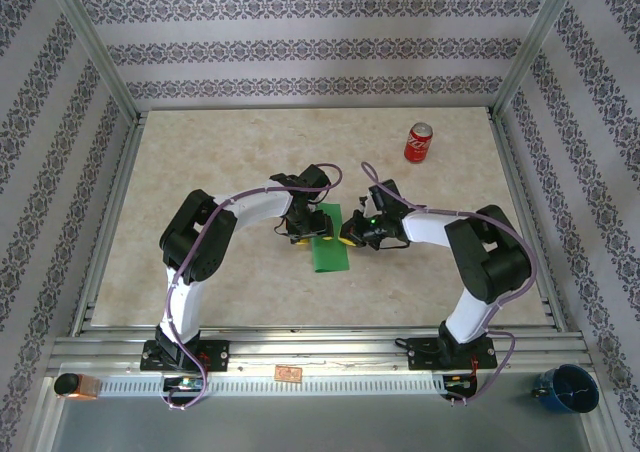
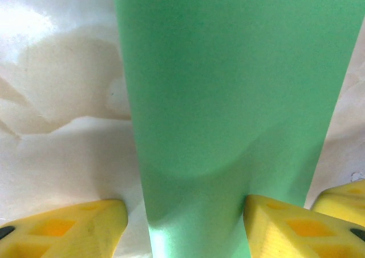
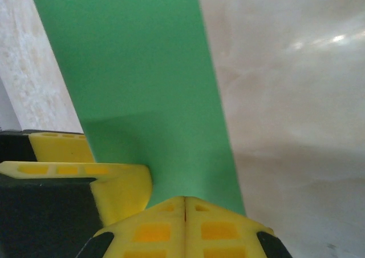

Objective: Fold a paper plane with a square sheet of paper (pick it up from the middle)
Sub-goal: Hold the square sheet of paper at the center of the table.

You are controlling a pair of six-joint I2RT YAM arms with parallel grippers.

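Both arms bent inward, wrists low over worktop (image 1: 200,152). Left end effector (image 2: 185,212) apart, green paper (image 2: 228,98) between its fingers. Right end effector (image 3: 185,204) tips together, touching paper's end.

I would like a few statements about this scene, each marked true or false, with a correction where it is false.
1. The paper lies between the two claws. True.
2. The left claw is shut. False: it stands open, with the paper running through its gap.
3. The right claw is shut. True.
4. The can is left of the paper. False: it is farther back and to the right.
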